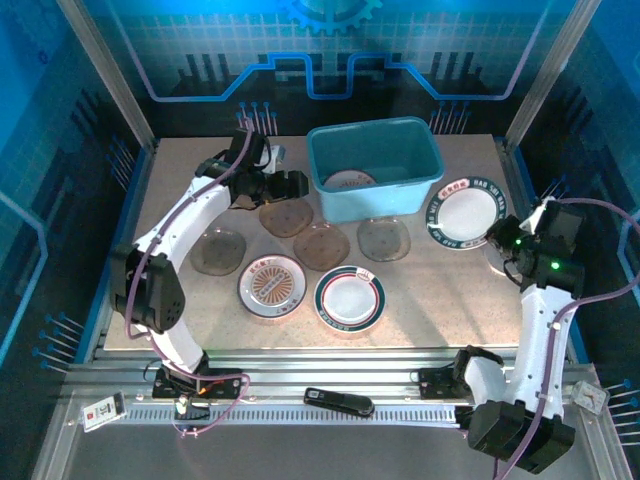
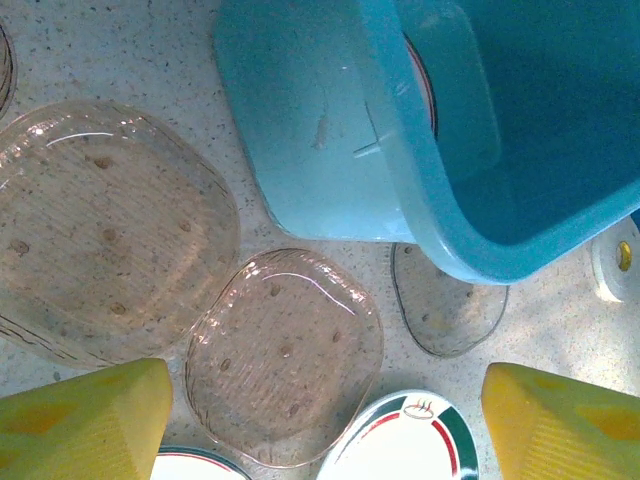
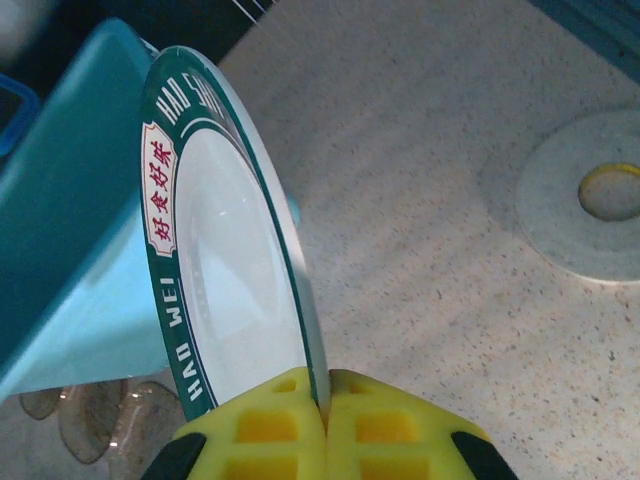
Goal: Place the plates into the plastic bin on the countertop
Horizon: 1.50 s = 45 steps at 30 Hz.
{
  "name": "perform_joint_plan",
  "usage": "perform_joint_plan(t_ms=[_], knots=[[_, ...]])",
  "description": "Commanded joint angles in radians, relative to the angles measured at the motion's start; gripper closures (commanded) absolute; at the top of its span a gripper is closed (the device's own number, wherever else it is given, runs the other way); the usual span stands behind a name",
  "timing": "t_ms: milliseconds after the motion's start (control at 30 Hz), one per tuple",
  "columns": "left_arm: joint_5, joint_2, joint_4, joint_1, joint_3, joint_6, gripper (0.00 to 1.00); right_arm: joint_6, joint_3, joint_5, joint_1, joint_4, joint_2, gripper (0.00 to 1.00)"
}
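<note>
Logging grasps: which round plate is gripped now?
The dark-green-rimmed plate right of the bin, rim pinched in the right arm's jaws; the others lie free.

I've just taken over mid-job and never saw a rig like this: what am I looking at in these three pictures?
Two robot arms are bolted at the near table edge. The wide picture looks down from above and behind them; the other two come from a camera on each wrist. On the beige countertop sits a teal plastic bin with one plate inside. Four smoky-brown plates and two round patterned plates lie in front of it. The right gripper is shut on the rim of a green-rimmed plate. The left gripper is open and empty, over the brown plates beside the bin.
</note>
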<state>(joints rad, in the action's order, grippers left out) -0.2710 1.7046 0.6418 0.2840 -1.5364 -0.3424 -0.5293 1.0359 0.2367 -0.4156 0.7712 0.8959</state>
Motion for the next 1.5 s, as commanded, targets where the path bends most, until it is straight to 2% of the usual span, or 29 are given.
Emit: perform_joint_plan(t_ms=[0,200,267,500,800,1100,1233,1467], knots=[[-0.028,-0.039,-0.024,-0.005,0.005,-0.024,0.18,0.012,0.093,0.063,-0.015,0.041,-0.012,1.0],[-0.029,-0.029,-0.022,-0.005,0.0,-0.025,0.18,-0.01,0.214,0.119,-0.006,0.038,0.011,1.0],[-0.029,-0.023,-0.022,-0.005,-0.004,-0.028,0.18,-0.018,0.262,0.156,0.025,0.029,0.051,1.0],[-0.037,0.007,-0.029,-0.003,-0.024,-0.039,0.18,0.013,0.456,0.07,0.279,-0.022,0.263,1.0],[-0.021,0.05,-0.007,-0.003,-0.08,-0.015,0.18,0.022,0.666,0.052,0.443,-0.137,0.603,1.0],[0.01,0.078,-0.031,-0.005,-0.111,-0.007,0.18,0.016,0.843,0.119,0.481,-0.191,0.897,1.0],[0.018,0.099,-0.032,-0.006,-0.131,-0.011,0.18,0.043,0.934,0.131,0.497,-0.153,1.006,1.0],[0.038,0.123,-0.043,-0.005,-0.151,-0.015,0.18,0.073,0.953,0.146,0.513,-0.155,1.083,1.0]])
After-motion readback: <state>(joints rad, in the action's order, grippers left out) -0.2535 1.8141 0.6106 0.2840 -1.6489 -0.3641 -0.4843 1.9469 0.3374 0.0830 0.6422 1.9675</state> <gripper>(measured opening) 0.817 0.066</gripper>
